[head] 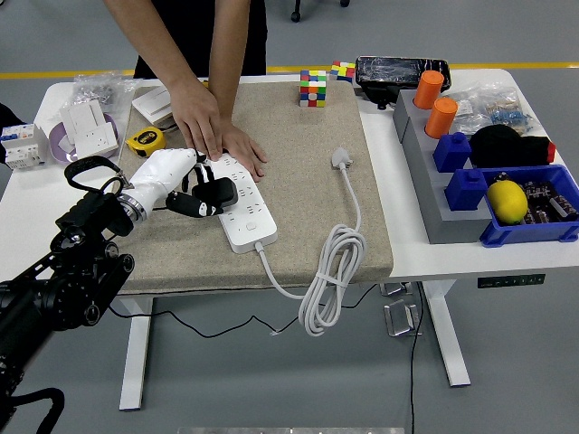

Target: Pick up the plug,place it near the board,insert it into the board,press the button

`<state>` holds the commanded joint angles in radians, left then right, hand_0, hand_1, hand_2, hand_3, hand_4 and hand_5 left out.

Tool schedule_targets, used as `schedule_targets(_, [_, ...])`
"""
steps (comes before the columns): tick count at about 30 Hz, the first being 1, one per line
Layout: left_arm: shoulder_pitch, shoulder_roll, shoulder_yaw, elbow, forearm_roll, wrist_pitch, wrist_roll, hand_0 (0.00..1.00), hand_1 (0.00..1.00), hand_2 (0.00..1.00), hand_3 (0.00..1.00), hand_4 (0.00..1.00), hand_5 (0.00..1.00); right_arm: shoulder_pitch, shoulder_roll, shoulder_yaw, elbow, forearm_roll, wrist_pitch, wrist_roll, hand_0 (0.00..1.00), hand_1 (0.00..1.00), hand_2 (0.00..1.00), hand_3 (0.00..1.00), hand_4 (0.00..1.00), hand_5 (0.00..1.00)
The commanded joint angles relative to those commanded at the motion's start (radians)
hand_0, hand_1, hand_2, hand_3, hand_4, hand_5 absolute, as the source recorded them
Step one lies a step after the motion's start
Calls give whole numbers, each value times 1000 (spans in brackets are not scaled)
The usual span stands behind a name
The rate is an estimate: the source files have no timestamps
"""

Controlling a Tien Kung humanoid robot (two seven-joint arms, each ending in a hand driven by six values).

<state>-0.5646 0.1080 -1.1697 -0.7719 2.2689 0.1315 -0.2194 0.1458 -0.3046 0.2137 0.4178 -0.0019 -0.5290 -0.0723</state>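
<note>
Left hand [185, 185] is in over the beige mat [298, 172], white shell w/ black fingers [194, 206] curled round a black plug [217, 193], gripping it. That plug sits at the left long edge of the white power strip [242, 215], touching or just above it (can't tell which from here). The strip lies diagonally on the mat, its cord [330, 271] running off the near edge, looping down below the desk [434, 249] and coming back up to a white plug [342, 159] lying loose on the mat, well apart from the strip.

A person stands at the far side, both hands [217, 127] pressed flat on the mat & the strip's far end, just beyond the robot's fingers. Right arm isn't in shot.

Elsewhere: yellow tape measure [145, 139] and white sockets [89, 127] far left, Rubik's cube [313, 88] at the mat's far edge. Off to the right, a grey rack [425, 172] w/ two orange cylinders [436, 104] and blue blocks [459, 167], plus a blue bin [561, 226] holding a yellow lemon-like thing [507, 201].
</note>
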Motion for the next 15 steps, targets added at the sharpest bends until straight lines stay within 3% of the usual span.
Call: schedule_targets(15, [7,4,-6,24,0,5,0,454,297,247,285,547,123,-3,-1,-4,0,3,-1,0,820,794,753,760,998,998])
